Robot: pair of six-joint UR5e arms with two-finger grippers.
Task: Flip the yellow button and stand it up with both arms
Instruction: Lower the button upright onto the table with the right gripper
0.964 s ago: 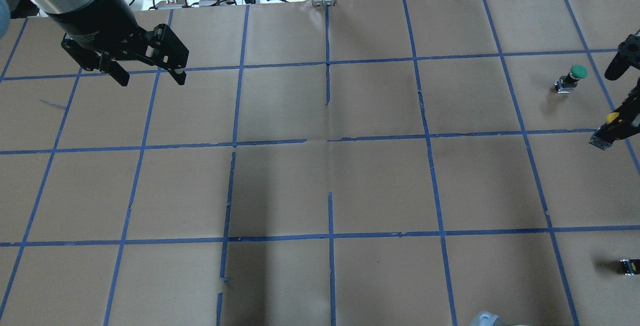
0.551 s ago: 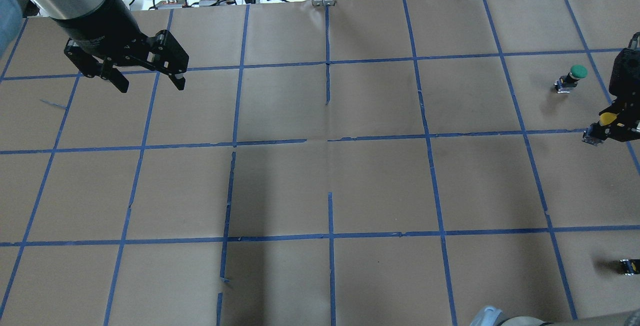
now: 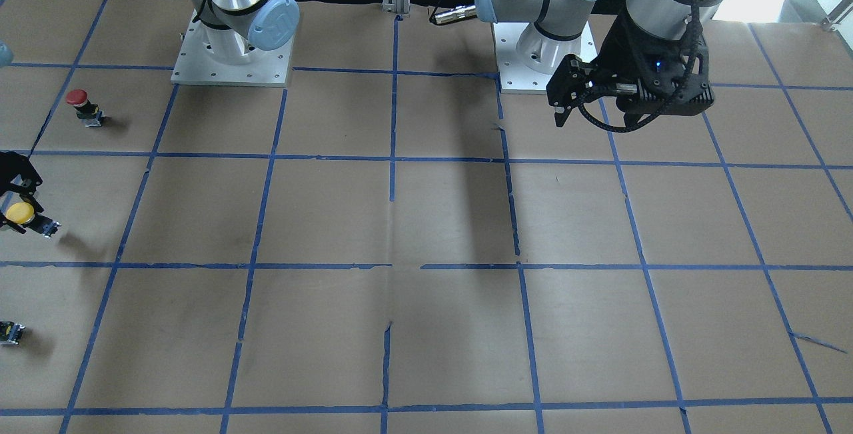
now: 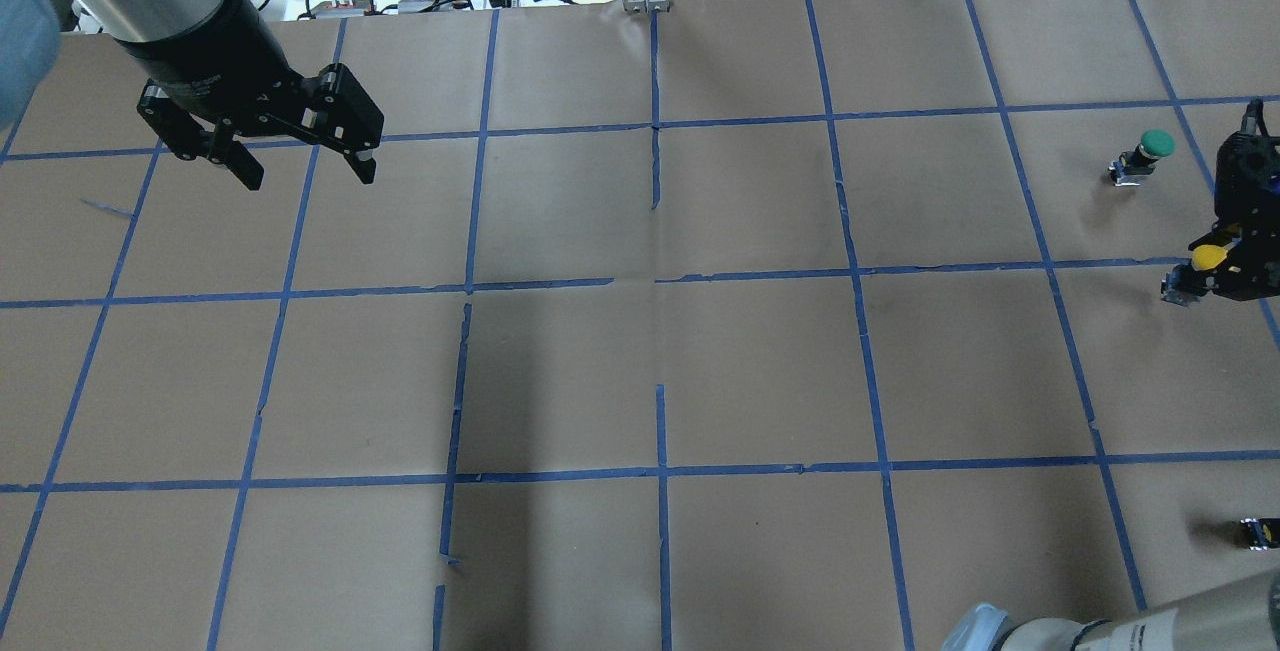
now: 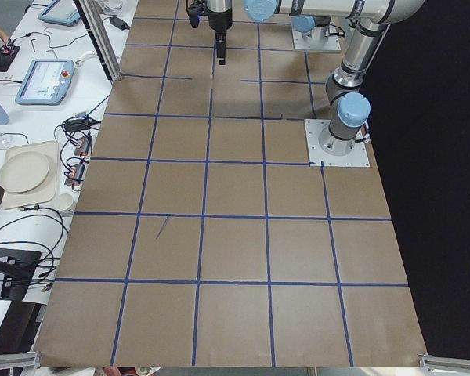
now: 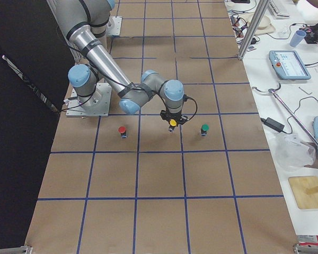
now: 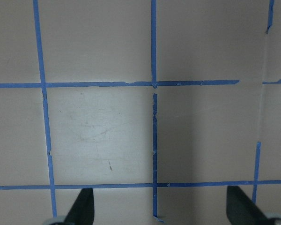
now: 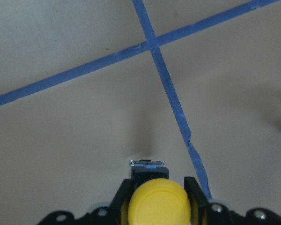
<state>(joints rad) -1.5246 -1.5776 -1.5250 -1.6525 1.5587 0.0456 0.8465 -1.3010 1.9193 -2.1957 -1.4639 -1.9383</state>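
The yellow button (image 4: pixel 1207 257) is held in my right gripper (image 4: pixel 1218 273) at the table's right edge, a little above the paper. In the right wrist view its yellow cap (image 8: pixel 158 205) faces the camera between the two fingers (image 8: pixel 193 191), and its dark body points down at the table. It also shows in the front-facing view (image 3: pixel 20 213) and the exterior right view (image 6: pixel 173 123). My left gripper (image 4: pixel 307 171) is open and empty, hovering over the far left of the table. Only bare paper lies between its fingertips (image 7: pixel 82 206).
A green-capped button (image 4: pixel 1143 153) stands beyond the yellow one. A red-capped button (image 3: pixel 82 106) stands on its robot side. A small dark block body (image 4: pixel 1255 531) is cut by the frame edge. Blue tape grids the brown paper (image 4: pixel 660 371). Cables lie past the far edge.
My right gripper has moved slightly inward with the yellow button and turned more upright. My left gripper has barely moved and stays open.
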